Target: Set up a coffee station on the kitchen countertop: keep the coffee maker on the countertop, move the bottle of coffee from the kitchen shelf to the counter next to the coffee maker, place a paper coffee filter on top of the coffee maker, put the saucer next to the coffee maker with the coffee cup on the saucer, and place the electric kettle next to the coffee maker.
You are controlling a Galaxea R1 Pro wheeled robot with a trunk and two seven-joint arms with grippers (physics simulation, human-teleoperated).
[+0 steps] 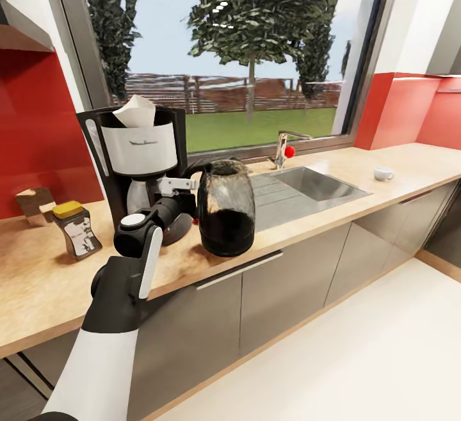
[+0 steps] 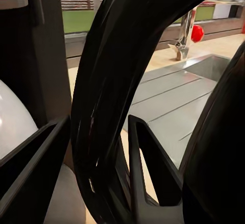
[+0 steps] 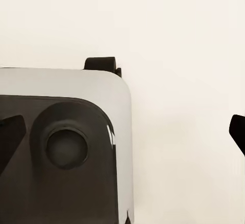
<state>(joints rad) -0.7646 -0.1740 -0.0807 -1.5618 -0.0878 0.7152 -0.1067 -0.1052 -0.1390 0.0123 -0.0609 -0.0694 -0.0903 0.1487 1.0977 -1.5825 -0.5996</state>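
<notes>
The left tool (image 1: 192,198) pinches the black handle of the electric kettle (image 1: 225,206), which is at the desk (image 1: 38,286) front edge beside the coffee maker (image 1: 137,152). A paper coffee filter (image 1: 136,111) sits atop the machine. Its front lettering and the bottle of coffee (image 1: 75,229) label are unreadable. The coffee cup (image 1: 383,173) stands far right. The right tool is open and empty.

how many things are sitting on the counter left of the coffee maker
2: the bottle of coffee with its yellow lid, set back from the counter's front, and a small tan box behind it by the red wall. More could be hidden beyond the picture's left edge.
</notes>
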